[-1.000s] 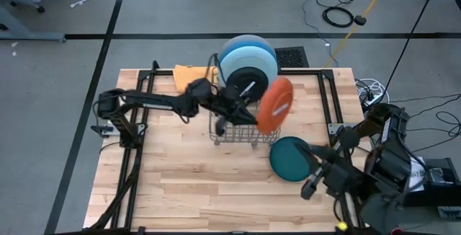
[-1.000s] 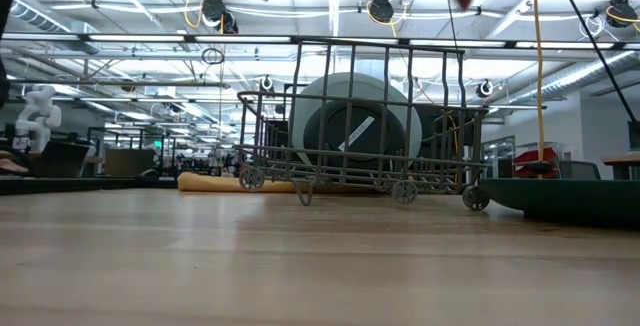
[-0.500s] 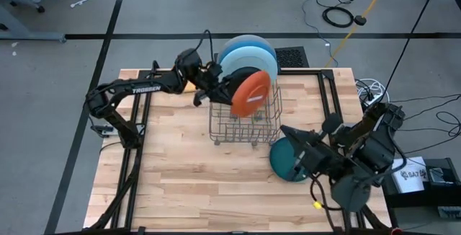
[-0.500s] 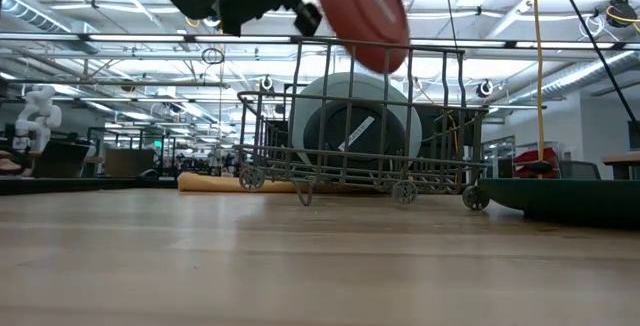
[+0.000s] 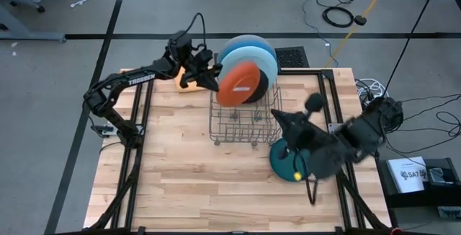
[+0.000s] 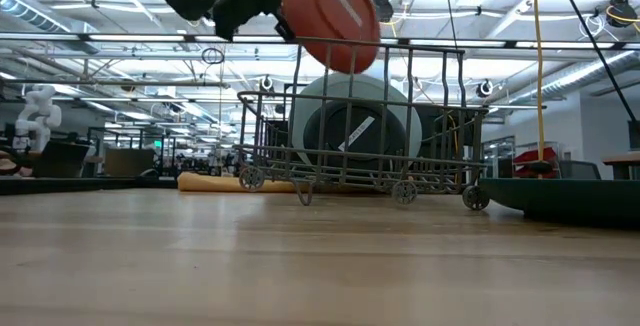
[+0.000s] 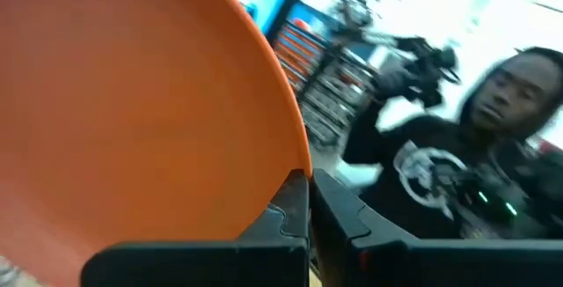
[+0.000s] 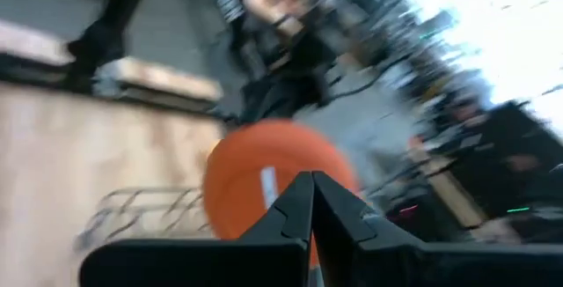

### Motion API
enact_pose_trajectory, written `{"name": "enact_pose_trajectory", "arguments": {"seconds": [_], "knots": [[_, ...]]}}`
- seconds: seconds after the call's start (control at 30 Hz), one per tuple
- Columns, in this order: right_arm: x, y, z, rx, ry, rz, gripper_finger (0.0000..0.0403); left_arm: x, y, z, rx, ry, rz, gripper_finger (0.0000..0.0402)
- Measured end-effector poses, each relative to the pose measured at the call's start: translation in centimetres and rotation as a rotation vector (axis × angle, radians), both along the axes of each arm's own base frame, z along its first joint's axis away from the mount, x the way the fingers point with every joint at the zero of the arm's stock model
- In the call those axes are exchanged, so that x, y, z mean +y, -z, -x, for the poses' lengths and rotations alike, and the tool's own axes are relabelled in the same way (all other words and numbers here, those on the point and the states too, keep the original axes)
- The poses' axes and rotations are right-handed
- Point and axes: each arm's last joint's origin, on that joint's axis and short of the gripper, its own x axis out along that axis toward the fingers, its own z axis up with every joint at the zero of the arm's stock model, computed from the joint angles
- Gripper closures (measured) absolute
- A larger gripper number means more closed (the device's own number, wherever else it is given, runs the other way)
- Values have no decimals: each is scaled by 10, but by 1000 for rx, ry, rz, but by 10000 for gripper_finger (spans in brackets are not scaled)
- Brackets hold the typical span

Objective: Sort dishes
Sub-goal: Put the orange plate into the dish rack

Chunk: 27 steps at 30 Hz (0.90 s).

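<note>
An orange plate (image 5: 240, 85) with a white sticker hangs over the wire rack (image 5: 238, 130), held by my left gripper (image 5: 215, 83), which is shut on it. In the rack stand a large blue plate (image 5: 248, 50) and a black plate (image 6: 350, 131) with a sticker, on their edges between the wires. A dark teal plate (image 5: 282, 164) lies flat on the table to the right of the rack. My right gripper (image 5: 279, 117) is shut and holds nothing; it hovers above the rack's right side and the teal plate, pointing at the orange plate (image 8: 264, 181). My left gripper pinches the orange plate's rim (image 7: 295, 174) between its two fingers, on the plate's left side. The fingers come about level from the table's left. The plate stands tilted on edge, lifted clear above the rack, its sticker face (image 6: 335, 1) toward the near side.
An orange cloth (image 5: 184, 76) lies on the table's far side, left of the rack. The wooden table (image 5: 187, 184) has free room in front of the rack. A person (image 7: 493, 146) shows beyond the table in the left wrist view.
My left gripper has carried the orange plate from the rack's right side toward the table's far-left, over the rack's far part, and rolled, so the plate has turned. My right arm has swung left toward the rack, over the teal plate.
</note>
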Motion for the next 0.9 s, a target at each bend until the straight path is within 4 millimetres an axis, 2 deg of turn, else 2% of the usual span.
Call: {"name": "enact_pose_trajectory", "arguments": {"seconds": [0.23, 0.4, 0.5, 0.6, 0.7, 0.77, 0.9], "knots": [[-58, -4, -1, 102, -44, -237, 403, -5, -8, -3, -67, 53, -58, 401], [-97, -20, 19, 88, -79, -346, 401, -5, -9, -3, -79, 54, -68, 401], [-124, -28, 37, 61, -50, -413, 386, -8, -10, -5, -86, 64, -73, 401], [-148, -34, 50, 12, -44, -516, 351, -11, -10, -6, -89, 72, -75, 401], [-164, -35, 50, 5, -65, -569, 294, -11, -10, -6, -109, 73, -91, 401], [-173, -28, 40, 41, -107, -582, 249, -12, -10, -7, -130, 78, -108, 401], [-190, 2, 13, 188, -231, -584, 172, -20, -10, -12, -191, 102, -153, 401]]}}
